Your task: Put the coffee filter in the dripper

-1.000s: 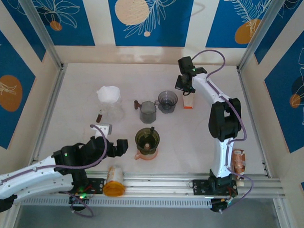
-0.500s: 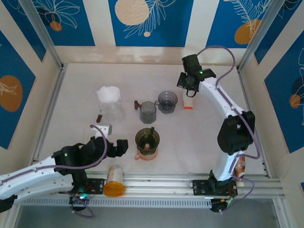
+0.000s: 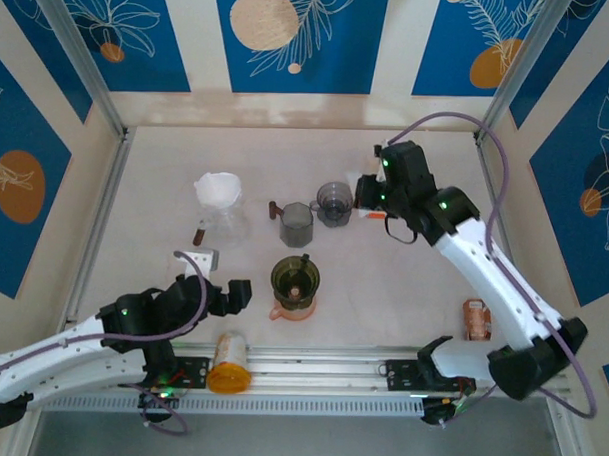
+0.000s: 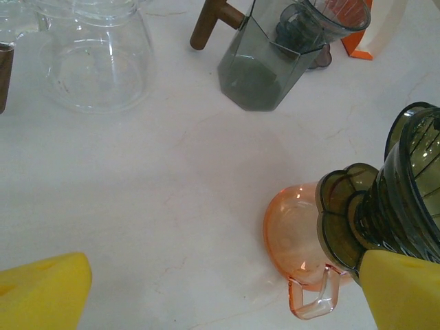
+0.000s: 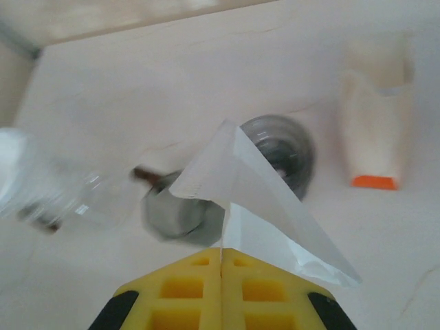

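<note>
My right gripper (image 5: pixel 221 251) is shut on a white paper coffee filter (image 5: pixel 265 199), which fans out ahead of the yellow pads. Just beyond the filter sits a smoky grey dripper (image 5: pixel 292 148), also seen from above (image 3: pixel 334 202); my right gripper (image 3: pixel 374 195) hovers just right of it. A second, olive-green dripper (image 3: pixel 296 279) rests on an orange glass cup (image 4: pixel 302 237) in mid-table. My left gripper (image 3: pixel 227 295) stands open left of that cup, its yellow pads (image 4: pixel 41 292) at the frame's lower corners with nothing between them.
A grey cup with a wooden handle (image 3: pixel 296 224) stands left of the grey dripper. A glass carafe (image 3: pixel 221 210) holds a white filter. A white filter holder with an orange base (image 5: pixel 377 124) stands right. A yellow-lidded jar (image 3: pixel 229 363) and an orange can (image 3: pixel 476 319) lie near the front rail.
My right arm has swung its elbow out to the right and brought the gripper, with the filter, away from the back wall toward the grey dripper. The left arm barely shifted.
</note>
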`<state>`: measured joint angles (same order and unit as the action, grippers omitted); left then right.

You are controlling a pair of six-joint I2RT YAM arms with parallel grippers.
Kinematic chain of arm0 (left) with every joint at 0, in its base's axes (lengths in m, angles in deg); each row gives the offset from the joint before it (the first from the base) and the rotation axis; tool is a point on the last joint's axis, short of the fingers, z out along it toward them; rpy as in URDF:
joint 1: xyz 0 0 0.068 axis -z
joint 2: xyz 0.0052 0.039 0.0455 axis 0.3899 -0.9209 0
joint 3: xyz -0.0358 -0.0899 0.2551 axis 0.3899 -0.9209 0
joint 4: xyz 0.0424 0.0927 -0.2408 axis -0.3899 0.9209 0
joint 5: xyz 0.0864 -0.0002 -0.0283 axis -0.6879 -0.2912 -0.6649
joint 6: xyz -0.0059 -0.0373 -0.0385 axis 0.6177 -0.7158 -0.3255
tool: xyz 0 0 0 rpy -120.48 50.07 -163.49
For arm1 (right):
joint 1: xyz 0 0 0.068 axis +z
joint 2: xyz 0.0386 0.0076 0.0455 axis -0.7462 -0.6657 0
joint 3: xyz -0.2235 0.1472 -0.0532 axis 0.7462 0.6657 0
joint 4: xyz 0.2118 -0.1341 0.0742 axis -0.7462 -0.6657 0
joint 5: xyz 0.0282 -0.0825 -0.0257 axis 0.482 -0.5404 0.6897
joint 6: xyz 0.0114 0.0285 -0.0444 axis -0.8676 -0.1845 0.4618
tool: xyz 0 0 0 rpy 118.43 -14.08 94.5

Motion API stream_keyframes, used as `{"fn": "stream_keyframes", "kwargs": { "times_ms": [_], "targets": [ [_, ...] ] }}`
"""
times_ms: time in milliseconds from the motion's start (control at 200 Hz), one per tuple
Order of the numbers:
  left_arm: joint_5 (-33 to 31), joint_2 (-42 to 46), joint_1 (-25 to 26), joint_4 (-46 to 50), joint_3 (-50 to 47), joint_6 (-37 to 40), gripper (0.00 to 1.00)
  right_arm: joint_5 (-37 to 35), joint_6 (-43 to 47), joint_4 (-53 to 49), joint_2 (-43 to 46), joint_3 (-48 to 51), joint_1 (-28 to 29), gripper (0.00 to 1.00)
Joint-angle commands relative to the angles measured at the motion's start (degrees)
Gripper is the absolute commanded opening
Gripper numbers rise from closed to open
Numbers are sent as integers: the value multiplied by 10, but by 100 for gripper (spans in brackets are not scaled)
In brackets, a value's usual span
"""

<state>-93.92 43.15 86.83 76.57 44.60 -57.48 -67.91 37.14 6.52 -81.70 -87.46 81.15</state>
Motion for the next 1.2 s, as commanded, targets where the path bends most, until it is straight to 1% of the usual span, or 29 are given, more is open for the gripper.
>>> {"fn": "stream_keyframes", "kwargs": {
  "times_ms": [0,140,275,415,525,635,840,1055,1195],
  "targets": [
    [-18,5,-3,17,13,-8,100,69,33,-48,45,1,50,0],
    [-19,5,-4,18,13,-8,100,81,33,-127,70,-26,137,0],
    [-19,5,-4,18,14,-7,100,82,15,-211,65,-63,193,0],
    [-20,6,-4,19,15,-5,100,57,-3,-295,31,-114,251,0],
    [-19,10,-4,20,13,-3,100,54,-5,-342,-18,-155,277,0],
    [-17,12,-4,20,11,-2,100,55,3,-369,-69,-186,286,0],
    [-11,24,-4,18,10,1,100,68,23,-388,-144,-230,286,0],
    [-1,24,-4,9,9,8,100,91,47,-382,-206,-264,287,0],
    [4,24,-4,8,9,10,100,119,64,-371,-244,-282,287,0]
  ]
}}
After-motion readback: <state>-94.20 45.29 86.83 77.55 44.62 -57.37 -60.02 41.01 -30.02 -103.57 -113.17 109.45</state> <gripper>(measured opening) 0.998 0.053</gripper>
